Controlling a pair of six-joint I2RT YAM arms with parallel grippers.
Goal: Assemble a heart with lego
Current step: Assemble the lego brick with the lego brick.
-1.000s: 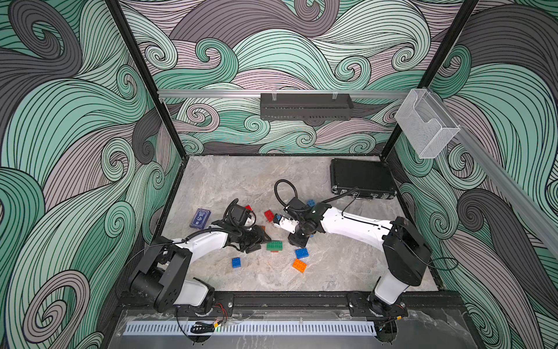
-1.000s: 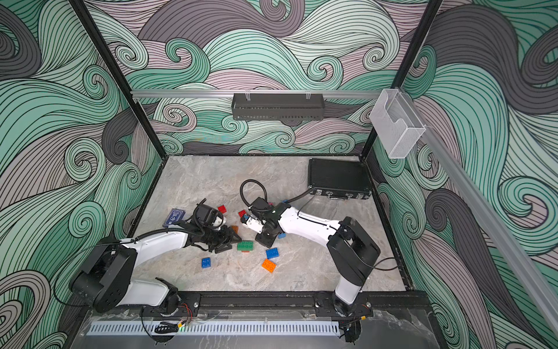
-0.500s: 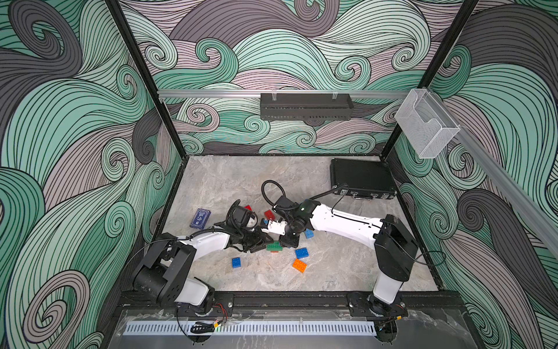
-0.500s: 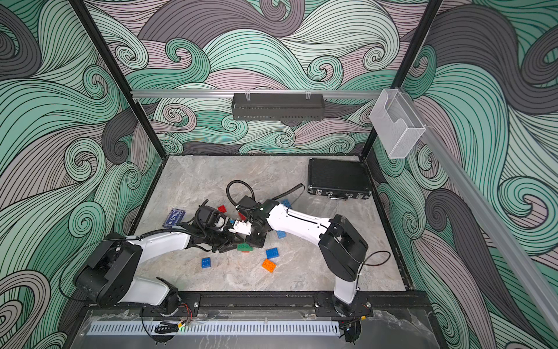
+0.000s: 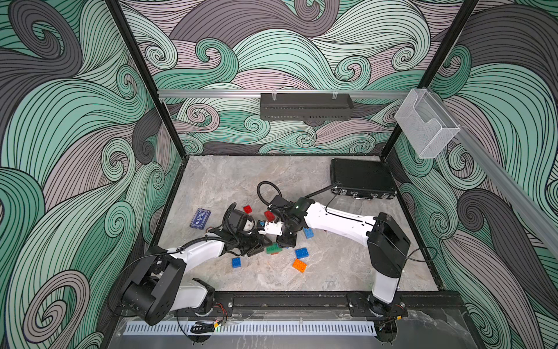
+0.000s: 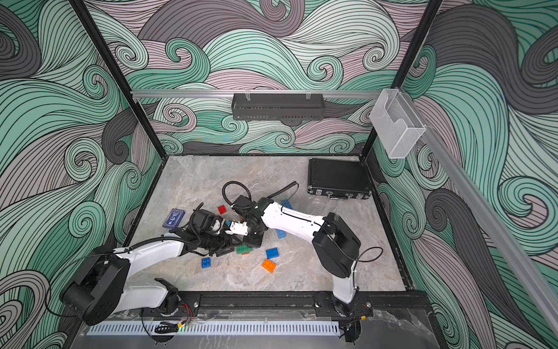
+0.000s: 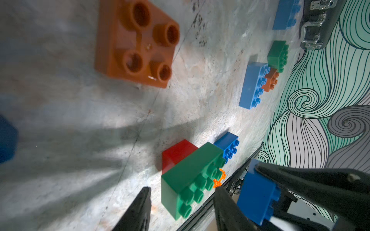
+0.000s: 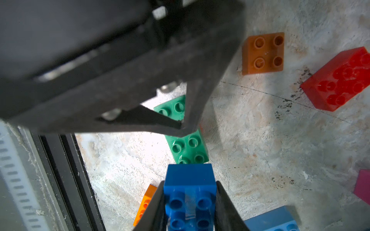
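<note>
The lego lies scattered mid-table. A green oblong brick sits on top of a red brick. My left gripper is open and straddles the green brick, with a gap showing on one side. Just beside it, my right gripper is shut on a dark blue square brick, which hangs above the green brick's end.
Loose bricks lie around: dark blue, blue, orange, light blue, red, a brown-orange square and a pink one. A blue card box lies left. A black case sits at the back right.
My right arm has moved a little left with the dark blue brick, from near the left gripper to right beside it over the green brick. The left arm has barely shifted.
</note>
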